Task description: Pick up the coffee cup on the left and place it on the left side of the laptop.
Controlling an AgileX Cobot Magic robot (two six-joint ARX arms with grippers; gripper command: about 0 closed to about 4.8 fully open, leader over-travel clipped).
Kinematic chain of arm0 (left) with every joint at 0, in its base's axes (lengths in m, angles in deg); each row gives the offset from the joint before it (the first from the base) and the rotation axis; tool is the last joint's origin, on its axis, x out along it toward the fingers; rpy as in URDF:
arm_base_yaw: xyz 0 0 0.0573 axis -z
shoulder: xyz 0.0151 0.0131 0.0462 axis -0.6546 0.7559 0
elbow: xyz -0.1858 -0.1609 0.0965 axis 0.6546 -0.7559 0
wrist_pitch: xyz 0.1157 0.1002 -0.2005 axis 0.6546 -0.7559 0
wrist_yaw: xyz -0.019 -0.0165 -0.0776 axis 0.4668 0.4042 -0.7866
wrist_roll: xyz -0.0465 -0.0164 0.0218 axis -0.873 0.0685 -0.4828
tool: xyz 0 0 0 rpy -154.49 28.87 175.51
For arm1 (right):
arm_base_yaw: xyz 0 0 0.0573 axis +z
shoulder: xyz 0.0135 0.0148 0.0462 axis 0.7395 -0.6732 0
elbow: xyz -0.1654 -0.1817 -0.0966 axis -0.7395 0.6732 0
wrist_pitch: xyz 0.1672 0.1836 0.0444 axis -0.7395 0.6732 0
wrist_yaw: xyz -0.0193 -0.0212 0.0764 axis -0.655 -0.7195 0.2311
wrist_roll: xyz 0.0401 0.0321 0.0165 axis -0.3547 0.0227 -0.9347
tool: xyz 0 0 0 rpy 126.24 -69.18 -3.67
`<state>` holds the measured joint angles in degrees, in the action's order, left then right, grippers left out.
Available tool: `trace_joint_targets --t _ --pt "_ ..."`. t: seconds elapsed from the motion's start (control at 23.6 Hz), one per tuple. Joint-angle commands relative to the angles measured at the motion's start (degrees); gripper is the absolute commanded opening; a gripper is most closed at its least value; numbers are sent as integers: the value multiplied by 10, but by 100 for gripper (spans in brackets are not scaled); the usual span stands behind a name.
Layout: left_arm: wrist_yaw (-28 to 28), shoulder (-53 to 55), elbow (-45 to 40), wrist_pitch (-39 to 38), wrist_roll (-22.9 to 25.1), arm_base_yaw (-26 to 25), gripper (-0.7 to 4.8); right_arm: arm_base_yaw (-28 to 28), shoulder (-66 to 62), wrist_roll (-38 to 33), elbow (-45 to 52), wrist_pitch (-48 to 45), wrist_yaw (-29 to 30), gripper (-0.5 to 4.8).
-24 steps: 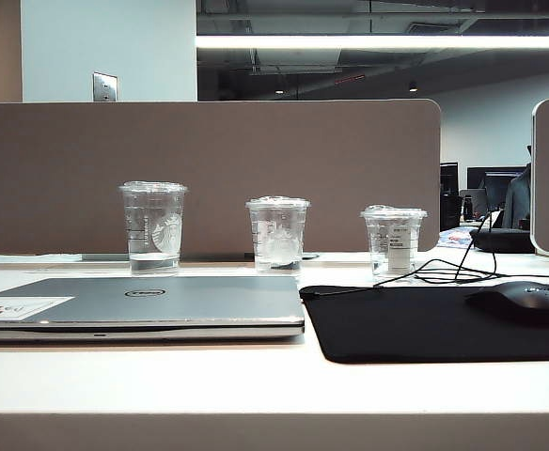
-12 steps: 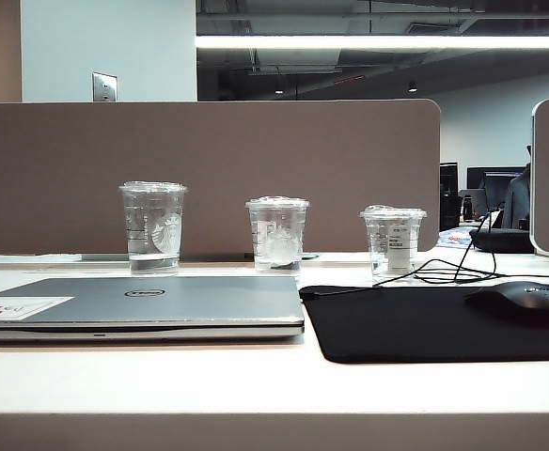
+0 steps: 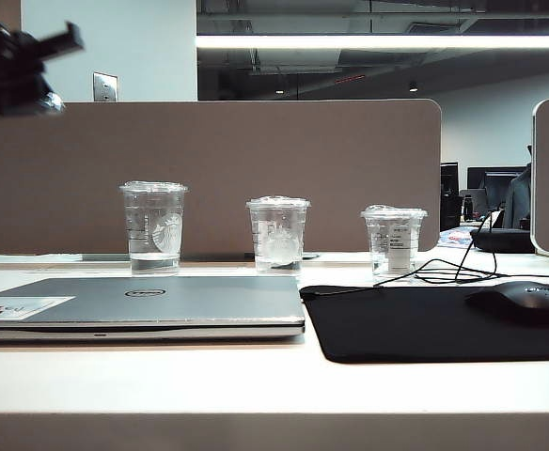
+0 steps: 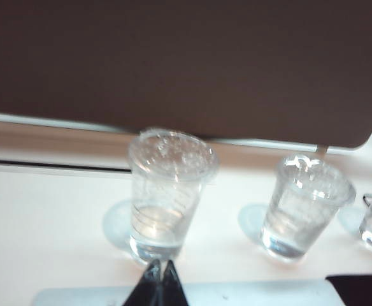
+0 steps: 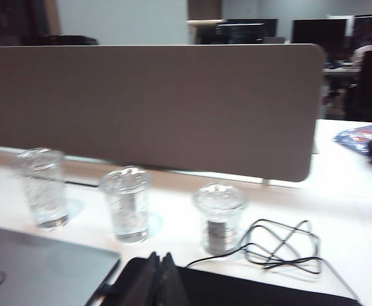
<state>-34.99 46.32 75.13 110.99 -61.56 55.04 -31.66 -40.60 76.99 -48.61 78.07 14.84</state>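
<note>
The coffee cup [image 3: 152, 225] is the tallest clear cup, lidded, with a faint round logo. It stands upright at the left of the row, behind the closed silver laptop [image 3: 143, 305]. In the left wrist view my left gripper [image 4: 161, 264] is shut and empty, its tips above the laptop's rear edge [image 4: 237, 294] just short of the coffee cup [image 4: 170, 191]. A dark part of the left arm [image 3: 11, 66] shows high at the exterior view's upper left. My right gripper [image 5: 160, 258] is shut and empty over the black mouse pad [image 5: 269, 290], well back from the coffee cup [image 5: 41, 188].
A shorter frosted cup [image 3: 277, 233] and a short labelled cup [image 3: 393, 238] stand right of the coffee cup. The mouse pad [image 3: 444, 324] carries a black mouse [image 3: 524, 303], with a looped cable [image 3: 453, 272] behind it. A tall brown divider panel [image 3: 256, 169] closes off the desk's back.
The left arm has come into the exterior view at the upper left, where nothing showed a second ago. Cups, laptop and mouse have not moved.
</note>
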Motion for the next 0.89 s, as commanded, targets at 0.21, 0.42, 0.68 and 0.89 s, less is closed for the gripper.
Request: trace_joint_targets --t 0.21,0.42,0.68,0.89 --pt "-13 143 43 64 1 0 479 17 -3 -2 -3 -10 -1 -2" --pt "-12 240 74 117 1 0 479 17 -3 -2 -4 35 22 -2" --pt "-12 316 140 118 3 0 479 17 -3 -2 -10 108 70 -2" --pt "-11 350 169 119 5 0 479 17 -3 -2 -10 113 70 -2"
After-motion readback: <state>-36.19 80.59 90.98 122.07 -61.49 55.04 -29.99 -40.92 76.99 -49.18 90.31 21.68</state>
